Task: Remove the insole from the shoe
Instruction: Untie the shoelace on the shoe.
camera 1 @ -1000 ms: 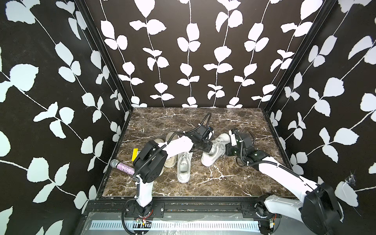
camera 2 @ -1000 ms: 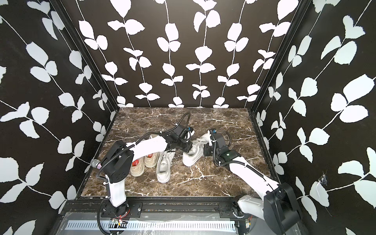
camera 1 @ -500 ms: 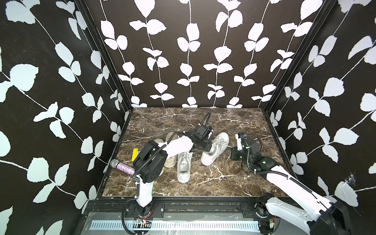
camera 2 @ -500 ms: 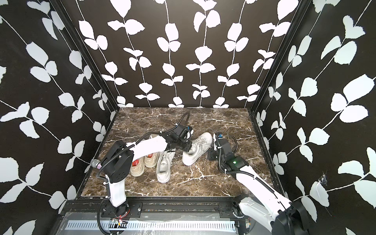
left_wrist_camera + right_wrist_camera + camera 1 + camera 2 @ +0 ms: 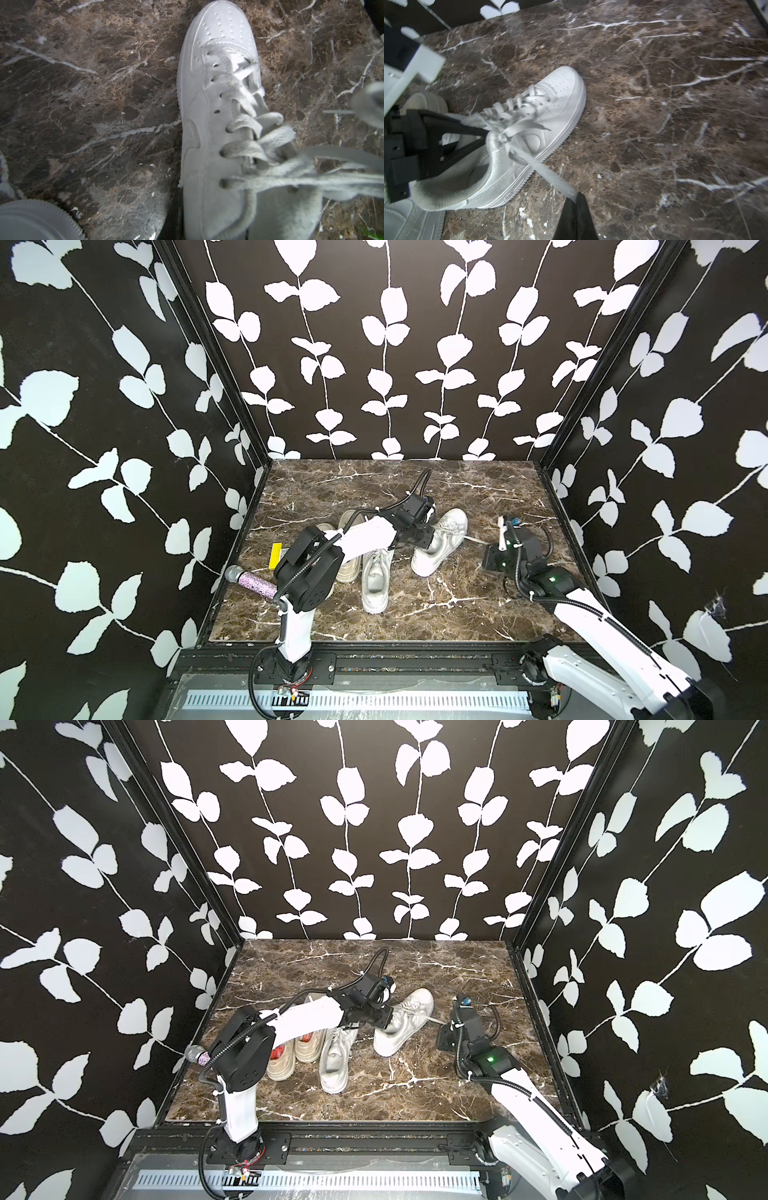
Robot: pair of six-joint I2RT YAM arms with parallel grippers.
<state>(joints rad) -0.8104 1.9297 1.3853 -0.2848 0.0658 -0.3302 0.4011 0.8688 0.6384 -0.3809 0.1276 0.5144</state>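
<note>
White sneaker [image 5: 438, 545] mid-table, toe far-right. Left gripper [image 5: 485, 135] pinches it at the collar opening; right gripper [image 5: 576, 200], to the right, pinches its lace [image 5: 550, 176] end, drawn taut.

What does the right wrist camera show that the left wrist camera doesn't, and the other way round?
Only the right wrist view: the left claw pinched on the tongue of the white sneaker, the right claw shut on a lace stretched out from the shoe, a beige shoe behind, and a strip of patterned wall. Only the left wrist view: the sneaker's toe box and eyelets close up from above. Both: that sneaker upright on the marble table, plus part of a neighbouring white shoe.
</note>
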